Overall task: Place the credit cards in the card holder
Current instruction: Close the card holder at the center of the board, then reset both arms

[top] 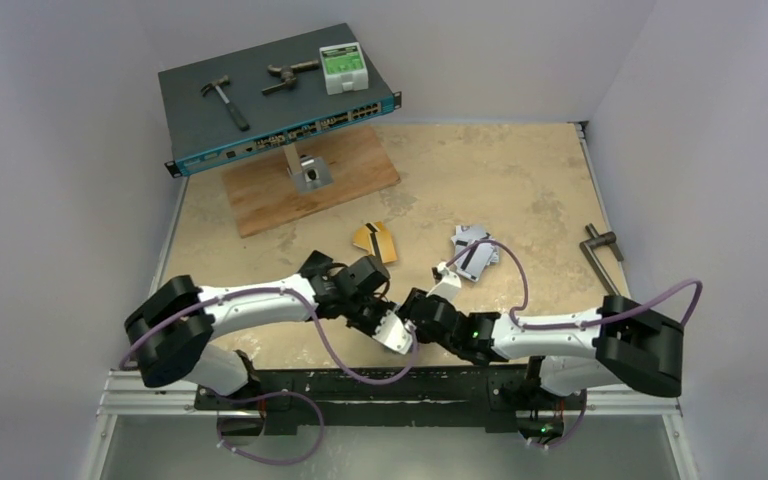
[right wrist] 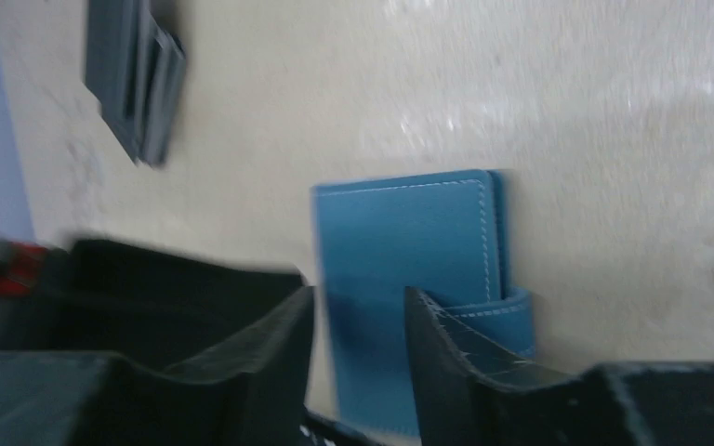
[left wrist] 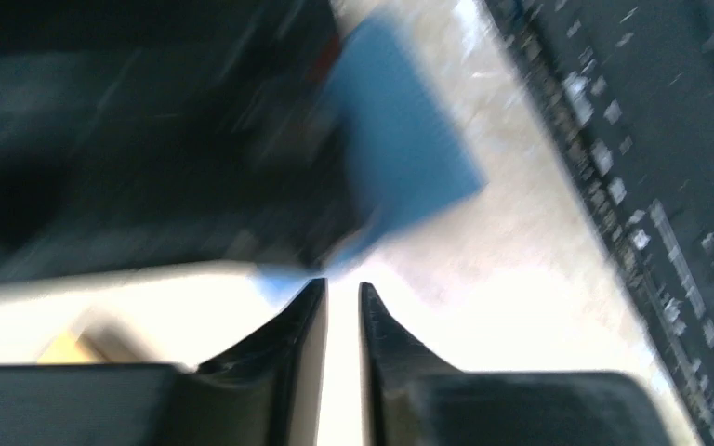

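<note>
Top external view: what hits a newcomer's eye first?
The left end effector and right end effector sit close together at the near centre of the table. The right one hovers over the folded teal card holder. Two gold-orange cards and silver-grey cards lie just beyond.

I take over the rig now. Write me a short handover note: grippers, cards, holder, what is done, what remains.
Left gripper: almost shut, nothing seen in it.
Right gripper: open, empty, over the holder.
Holder: closed, flat on the table.
Gold cards and silver cards: loose on the table, farther out.
Done: nothing visible.
To do: open the holder, insert the cards.
</note>
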